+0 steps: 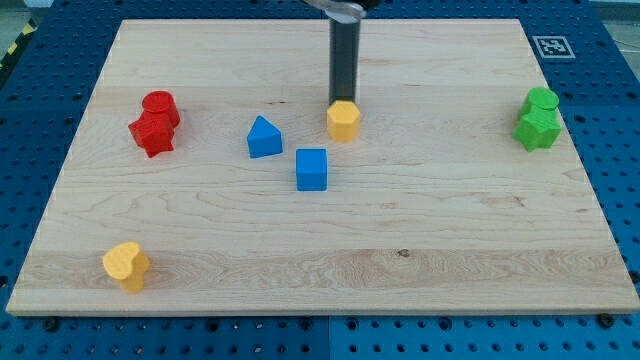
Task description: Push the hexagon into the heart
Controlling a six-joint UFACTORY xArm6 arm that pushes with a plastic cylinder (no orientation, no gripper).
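Note:
The yellow hexagon [343, 121] sits near the middle of the wooden board, towards the view's top. My tip [343, 101] is right at the hexagon's top side, touching or nearly touching it. The yellow heart [126, 265] lies far off at the board's bottom left. A blue triangular block [264, 137] and a blue cube [311, 169] lie to the left and lower left of the hexagon, roughly between it and the heart.
A red cylinder [160, 106] and a red star-like block [152, 134] stand together at the left. Two green blocks [539, 121] stand together at the right edge. The wooden board [450, 240] rests on a blue perforated table.

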